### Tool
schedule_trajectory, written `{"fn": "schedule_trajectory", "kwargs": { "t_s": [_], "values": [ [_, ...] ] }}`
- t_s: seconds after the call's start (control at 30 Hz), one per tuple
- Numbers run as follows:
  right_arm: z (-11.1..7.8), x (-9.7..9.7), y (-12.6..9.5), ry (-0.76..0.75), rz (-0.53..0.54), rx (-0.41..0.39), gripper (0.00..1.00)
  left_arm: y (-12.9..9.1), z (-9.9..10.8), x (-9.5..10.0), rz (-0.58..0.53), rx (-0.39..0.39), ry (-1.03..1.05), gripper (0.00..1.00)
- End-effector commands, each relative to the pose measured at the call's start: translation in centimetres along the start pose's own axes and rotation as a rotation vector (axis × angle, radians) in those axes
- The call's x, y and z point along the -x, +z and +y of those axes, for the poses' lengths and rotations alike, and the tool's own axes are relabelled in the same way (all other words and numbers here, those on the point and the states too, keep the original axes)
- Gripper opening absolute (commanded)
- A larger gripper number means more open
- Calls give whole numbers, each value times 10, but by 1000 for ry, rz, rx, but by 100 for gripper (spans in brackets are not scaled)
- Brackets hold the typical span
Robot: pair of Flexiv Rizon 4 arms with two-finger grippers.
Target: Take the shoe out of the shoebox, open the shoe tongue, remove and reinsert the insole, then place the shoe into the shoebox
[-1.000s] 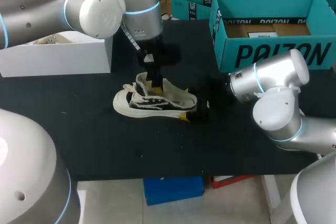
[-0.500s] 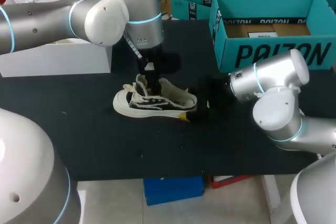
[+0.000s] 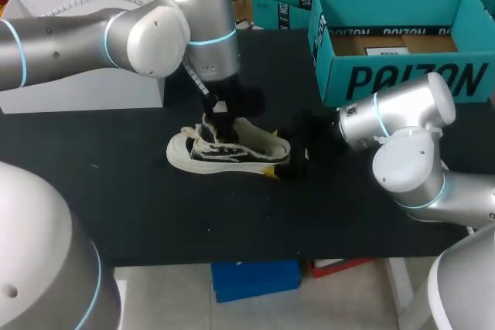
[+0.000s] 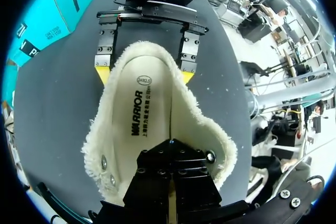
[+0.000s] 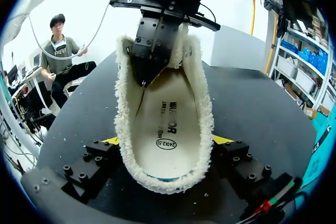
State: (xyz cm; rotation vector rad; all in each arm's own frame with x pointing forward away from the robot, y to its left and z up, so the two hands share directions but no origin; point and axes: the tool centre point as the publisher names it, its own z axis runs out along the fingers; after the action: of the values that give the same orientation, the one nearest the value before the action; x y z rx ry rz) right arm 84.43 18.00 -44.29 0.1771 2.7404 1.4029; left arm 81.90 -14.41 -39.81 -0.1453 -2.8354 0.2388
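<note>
A white low shoe (image 3: 228,151) with frayed edges lies on the black table, toe to the left. Its printed insole (image 4: 140,116) shows inside the opening. My left gripper (image 3: 219,123) points straight down into the shoe, shut, its tips against the insole toward the toe (image 5: 144,77). I cannot tell whether it pinches anything. My right gripper (image 3: 282,166) sits low at the heel; its yellow fingertips (image 4: 103,72) press both sides of the heel (image 5: 167,142). The teal shoebox (image 3: 402,75) stands open at the back right.
A white box (image 3: 85,86) stands at the back left, behind my left arm. A second teal box (image 3: 285,5) sits behind the shoebox. Bare black table (image 3: 193,214) stretches in front of the shoe.
My left arm's upper links have swung slightly to the right, and its gripper has shifted a little and sunk into the shoe. Shoe and right arm have kept still.
</note>
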Motion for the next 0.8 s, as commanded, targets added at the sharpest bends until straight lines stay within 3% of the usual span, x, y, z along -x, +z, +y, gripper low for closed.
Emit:
{"fn": "schedule_trajectory", "kwargs": {
  "t_s": [0.03,0.67,0.7,0.73,0.8],
  "values": [
    [-3,0,1,1,0,0,0,13,1,-4,-10,-8,1,0],
    [-3,0,1,1,0,0,0,39,-3,-5,-78,-8,-25,0],
    [-3,0,1,1,0,0,0,41,-3,-5,-81,-8,-25,10],
    [-3,0,1,1,0,0,0,42,-3,-5,-85,-6,-23,29],
    [-3,0,1,1,0,0,0,45,-2,-5,-97,-3,-20,29]
  ]
}}
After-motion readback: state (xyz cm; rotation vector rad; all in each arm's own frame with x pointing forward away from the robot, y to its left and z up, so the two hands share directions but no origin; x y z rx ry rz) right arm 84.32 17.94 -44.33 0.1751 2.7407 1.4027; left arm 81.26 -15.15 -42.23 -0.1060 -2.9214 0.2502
